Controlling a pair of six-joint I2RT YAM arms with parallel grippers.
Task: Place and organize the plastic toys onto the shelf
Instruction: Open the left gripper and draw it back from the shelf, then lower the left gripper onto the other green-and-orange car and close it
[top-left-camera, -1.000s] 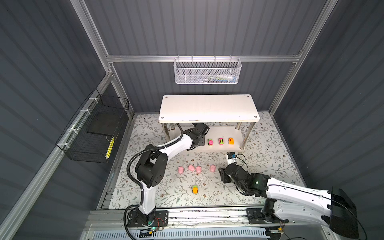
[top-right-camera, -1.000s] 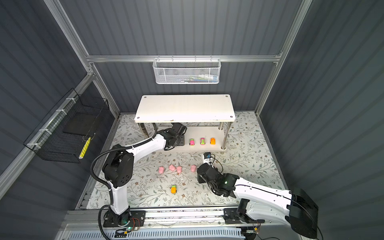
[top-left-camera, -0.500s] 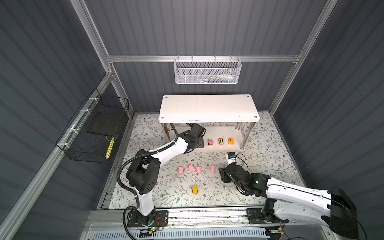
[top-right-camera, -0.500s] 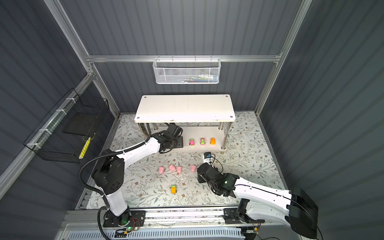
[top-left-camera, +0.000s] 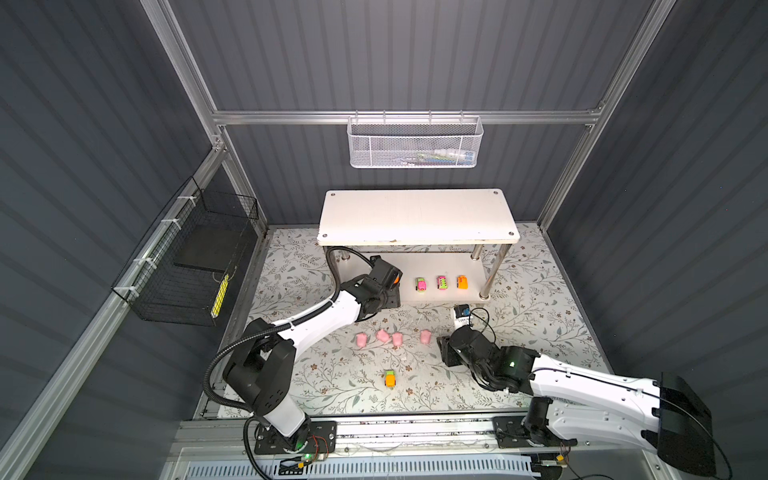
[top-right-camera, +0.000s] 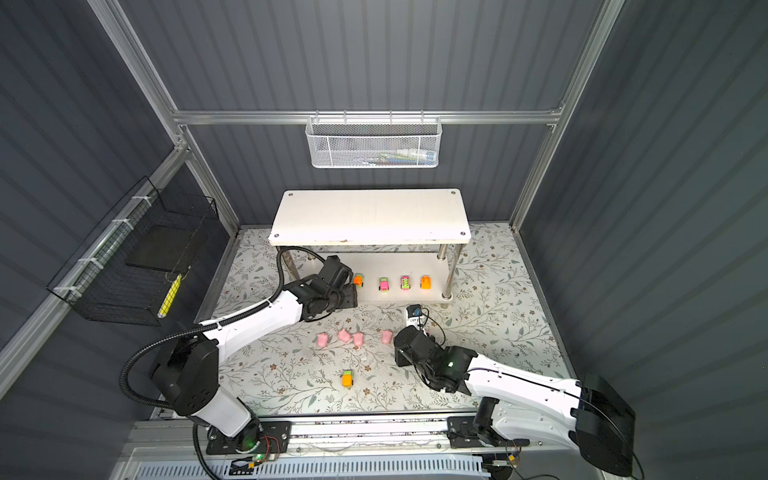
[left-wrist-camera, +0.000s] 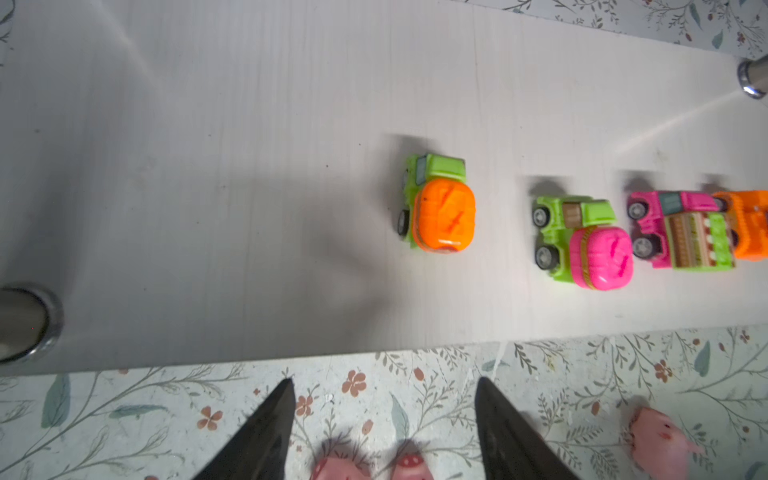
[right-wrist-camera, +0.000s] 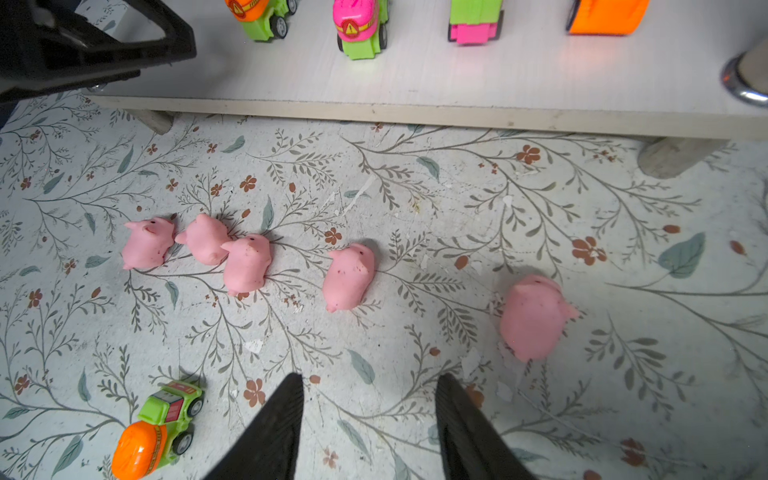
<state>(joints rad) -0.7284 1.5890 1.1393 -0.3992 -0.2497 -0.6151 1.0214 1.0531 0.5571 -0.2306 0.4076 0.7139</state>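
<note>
Toys look tiny and light, so little squeeze is needed. The cars are hard moulded plastic on free wheels and will prob. roll if nudged. Best pinched across the flanks, jaws square to the body, then set down w/o a shove. The pigs look soft, rounded and matte. They'd likely squash a bit and could squirt out of a tip pinch, so take them low, across the fattest part.

Where: four cars stand in a row on the lower board of the shelf: green mixer truck w/ orange drum, green truck w/ pink drum, pink/green car, orange car. A fifth, another green/orange mixer truck, is on the floral mat. Five pink pigs lie in a loose line on the mat in front of the shelf, w/ the end pig set apart.

Fingers: left gripper has its jaws well apart w/ nothing btwn them. Its tips are over the mat just off the board's front edge, clear of the nearest truck. Right gripper is part open and empty, over the mat near the pigs, touching none.
</note>
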